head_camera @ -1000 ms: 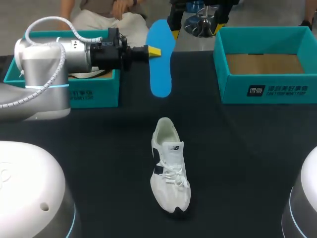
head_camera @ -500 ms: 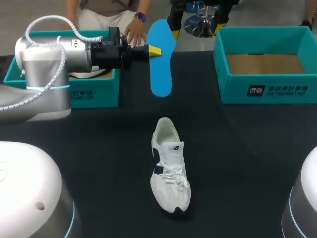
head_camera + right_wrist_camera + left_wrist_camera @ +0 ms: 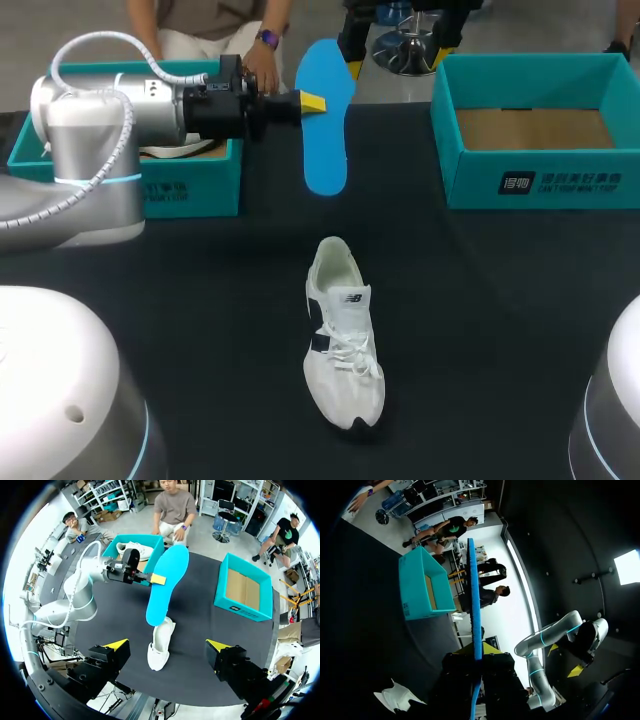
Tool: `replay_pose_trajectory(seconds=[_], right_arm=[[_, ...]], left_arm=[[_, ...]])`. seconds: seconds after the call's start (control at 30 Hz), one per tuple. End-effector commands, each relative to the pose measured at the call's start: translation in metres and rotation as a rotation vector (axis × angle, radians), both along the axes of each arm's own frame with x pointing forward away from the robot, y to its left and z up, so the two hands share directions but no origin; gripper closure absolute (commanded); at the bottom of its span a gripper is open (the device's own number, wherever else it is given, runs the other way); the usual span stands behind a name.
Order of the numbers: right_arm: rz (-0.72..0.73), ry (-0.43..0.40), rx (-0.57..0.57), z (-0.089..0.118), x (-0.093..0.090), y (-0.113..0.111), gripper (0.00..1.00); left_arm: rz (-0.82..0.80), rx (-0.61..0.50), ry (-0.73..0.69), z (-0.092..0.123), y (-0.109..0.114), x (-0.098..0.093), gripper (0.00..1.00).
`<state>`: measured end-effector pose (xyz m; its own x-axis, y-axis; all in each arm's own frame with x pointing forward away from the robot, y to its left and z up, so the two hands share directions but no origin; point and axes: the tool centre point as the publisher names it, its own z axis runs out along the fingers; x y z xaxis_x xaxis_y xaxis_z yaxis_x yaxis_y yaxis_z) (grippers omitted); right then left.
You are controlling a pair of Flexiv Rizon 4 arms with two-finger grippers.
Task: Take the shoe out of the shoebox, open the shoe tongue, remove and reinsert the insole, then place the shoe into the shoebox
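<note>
Black table (image 3: 500, 320), matte dark top spanning the head view, soft even lighting

Black table (image 3: 500, 330): white shoe (image 3: 343, 335) centre; left shoebox (image 3: 190, 190), right shoebox (image 3: 545, 183) behind.

The left arm (image 3: 95, 140) lies level over the worktop's (image 3: 200, 300) far left, the left gripper (image 3: 310, 102) clamped on a flat blue foam insole (image 3: 325, 130). The right gripper (image 3: 167, 645) hangs high, fingers (image 3: 116, 644) spread wide.

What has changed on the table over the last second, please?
A person's hand came down to the table's far edge, beside the left shoebox. Nothing else moved: the left end effector still holds the blue insole raised, and the white shoe lies where it was.
</note>
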<state>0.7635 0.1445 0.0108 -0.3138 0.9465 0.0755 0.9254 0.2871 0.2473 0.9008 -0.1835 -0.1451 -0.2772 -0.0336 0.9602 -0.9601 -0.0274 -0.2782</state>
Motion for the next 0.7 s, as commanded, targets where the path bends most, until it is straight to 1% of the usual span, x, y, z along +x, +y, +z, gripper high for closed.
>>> replay_pose_trajectory(seconds=[0.03, 0.07, 0.1, 0.13, 0.2, 0.23, 0.3, 0.33, 0.37, 0.4, 0.43, 0.53, 0.7], right_arm=[[0.0, 0.002, -0.001, 0.0, 0.001, 0.001, 0.0], [0.0, 0.002, -0.001, 0.0, 0.001, 0.001, 0.0], [0.0, 0.002, -0.001, 0.0, 0.001, 0.001, 0.0], [0.0, 0.002, -0.001, 0.0, 0.001, 0.001, 0.0], [0.0, 0.002, -0.001, 0.0, 0.001, 0.001, 0.0], [0.0, 0.002, -0.001, 0.0, 0.001, 0.001, 0.0], [0.0, 0.002, -0.001, 0.0, 0.001, 0.001, 0.0], [0.0, 0.002, -0.001, 0.0, 0.001, 0.001, 0.0], [0.0, 0.002, -0.001, 0.0, 0.001, 0.001, 0.0], [0.0, 0.002, -0.001, 0.0, 0.001, 0.001, 0.0], [0.0, 0.002, -0.001, 0.0, 0.001, 0.001, 0.0], [0.0, 0.002, -0.001, 0.0, 0.001, 0.001, 0.0], [0.0, 0.002, -0.001, 0.0, 0.001, 0.001, 0.0]], left_arm=[[-0.012, -0.023, -0.049, 0.006, 0.0, -0.001, 1.0], [-0.017, -0.004, -0.128, 0.01, 0.002, 0.001, 1.0], [-0.046, -0.019, -0.207, 0.015, 0.003, 0.001, 1.0], [-0.069, -0.048, -0.245, 0.017, 0.004, 0.001, 1.0], [-0.089, -0.046, -0.357, 0.022, 0.007, -0.001, 1.0], [-0.096, -0.074, -0.391, 0.024, 0.009, -0.002, 1.0], [-0.091, -0.08, -0.462, 0.024, 0.013, -0.002, 1.0], [-0.097, -0.11, -0.496, 0.025, 0.016, -0.004, 1.0], [-0.116, -0.117, -0.55, 0.025, 0.018, -0.006, 1.0], [-0.122, -0.11, -0.573, 0.024, 0.019, -0.007, 1.0], [-0.121, -0.143, -0.606, 0.024, 0.021, -0.009, 1.0], [-0.131, -0.161, -0.686, 0.021, 0.024, -0.014, 1.0], [-0.132, -0.17, -0.778, 0.018, 0.025, -0.023, 1.0]])
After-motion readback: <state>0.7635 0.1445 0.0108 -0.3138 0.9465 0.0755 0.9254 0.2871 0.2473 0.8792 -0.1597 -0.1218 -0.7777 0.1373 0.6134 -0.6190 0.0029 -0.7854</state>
